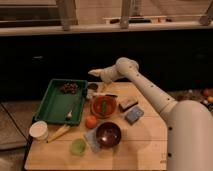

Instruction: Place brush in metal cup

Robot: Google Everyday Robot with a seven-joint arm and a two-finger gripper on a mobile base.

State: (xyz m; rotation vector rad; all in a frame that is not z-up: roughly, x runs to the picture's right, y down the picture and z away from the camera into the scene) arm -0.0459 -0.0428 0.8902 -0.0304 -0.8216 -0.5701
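My gripper (pixel 94 73) is at the end of the white arm, which reaches in from the lower right, and it hovers above the table's far edge. The small dark metal cup (pixel 92 88) stands just below it, right of the green tray. A thin stick-like thing, possibly the brush (pixel 108 94), lies by the far rim of the red bowl (pixel 103 106), just right of the cup. I cannot tell whether the gripper holds anything.
A green tray (pixel 54 102) holds grapes (pixel 69 88) and a small utensil. On the wooden table (pixel 140 147) are an orange (pixel 90 122), a dark bowl (pixel 108 134), a green cup (pixel 77 146), a white cup (pixel 39 130), a blue sponge (pixel 134 115) and a brown block (pixel 128 103).
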